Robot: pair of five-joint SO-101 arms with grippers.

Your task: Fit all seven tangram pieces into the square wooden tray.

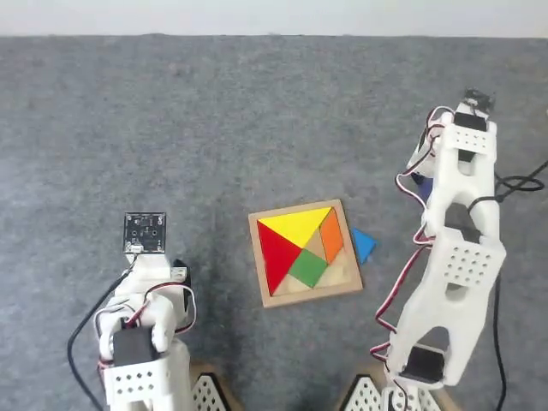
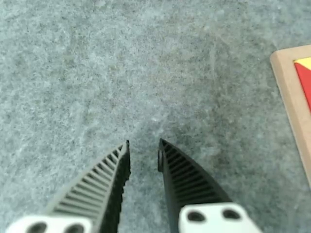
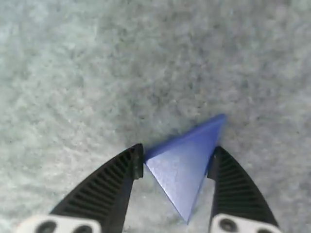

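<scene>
The square wooden tray [image 1: 268,299] lies mid-table and holds a yellow triangle [image 1: 297,227], a red triangle [image 1: 276,251], an orange piece [image 1: 331,235] and a green square [image 1: 307,268]. Its corner [image 2: 287,92] appears in the left wrist view. A light blue piece [image 1: 363,244] rests on the carpet just right of the tray. Farther right, a dark blue triangle [image 3: 182,162] sits between the fingers of my right gripper [image 3: 176,158], which touch it on both sides; a sliver of it [image 1: 419,183] peeks from under that arm. My left gripper [image 2: 144,145] hovers over bare carpet left of the tray, narrowly open and holding nothing.
Grey carpet covers the whole table. The left arm [image 1: 144,282] stands at the front left and the right arm [image 1: 454,257] stretches along the right side. Wooden floor of the tray shows bare along its front and right parts [image 1: 338,276].
</scene>
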